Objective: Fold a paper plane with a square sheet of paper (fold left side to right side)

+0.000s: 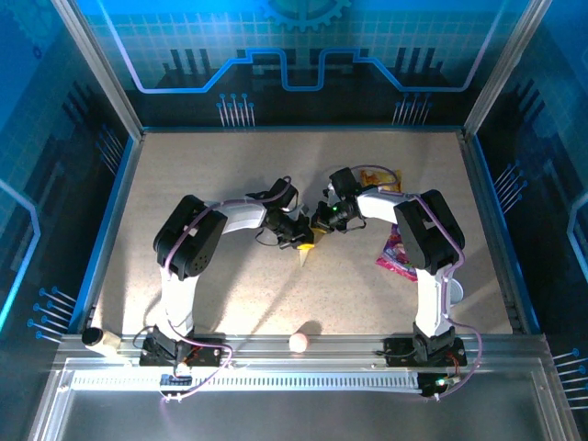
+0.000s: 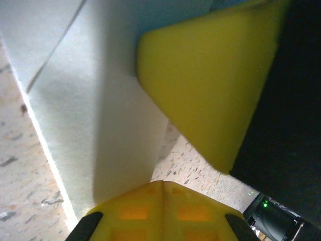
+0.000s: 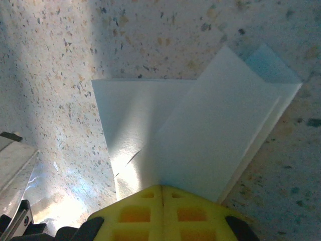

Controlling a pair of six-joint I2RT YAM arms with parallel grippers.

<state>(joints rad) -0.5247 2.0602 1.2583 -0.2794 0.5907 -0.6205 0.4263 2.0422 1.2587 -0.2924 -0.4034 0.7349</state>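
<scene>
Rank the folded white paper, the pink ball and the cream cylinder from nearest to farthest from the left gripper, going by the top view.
1. Folded white paper: right at the left gripper, mid-table.
2. Pink ball: at the table's near edge, between the two arm bases.
3. Cream cylinder: in the near-left corner, left of the left arm's base.

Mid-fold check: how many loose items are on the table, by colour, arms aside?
White: 2, folded paper and a round cup-like item by the right arm
Yellow: 1, snack packet
Pink: 1, wrapper
Peach: 1, small ball
Cream: 1, small cylinder by the near rail
Total: 6
</scene>
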